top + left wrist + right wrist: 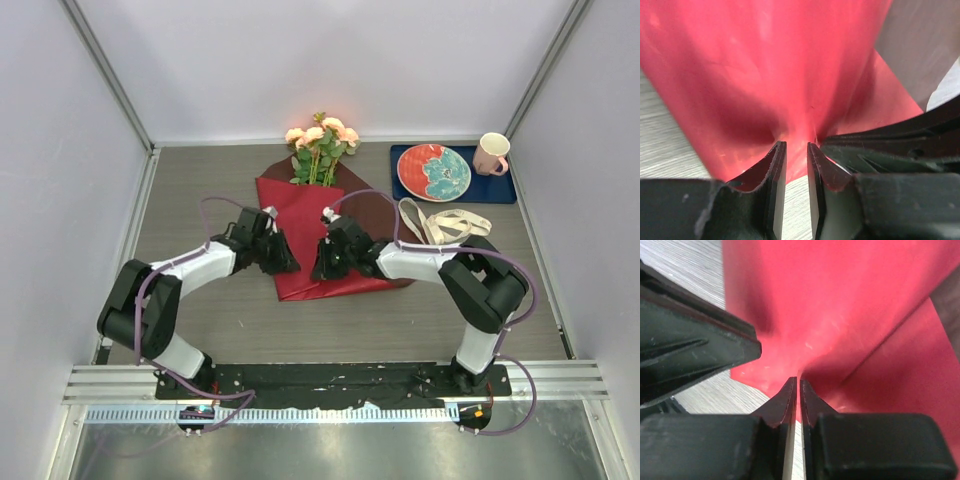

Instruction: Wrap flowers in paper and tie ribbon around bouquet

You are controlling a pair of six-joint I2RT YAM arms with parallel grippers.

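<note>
Top external: paper [305,215] lies mid-table, folded over the stems; flowers [322,140] stick out the far end. It's thin, light and likely to crease or tear, so you should pinch the near edge, never the blooms. Left gripper [283,262] jaws are slightly apart at that edge. Right gripper [325,265] is almost closed there; can't tell if it grips. Ribbon [445,222] lies floppy to the right. No readable writing.

Quick headcount from the desk [200,190]
There was one red paper [300,215], one bunch of roses [322,135], one ribbon [450,222], one plate [434,172], one mug [491,153] and one blue mat [502,190].
</note>
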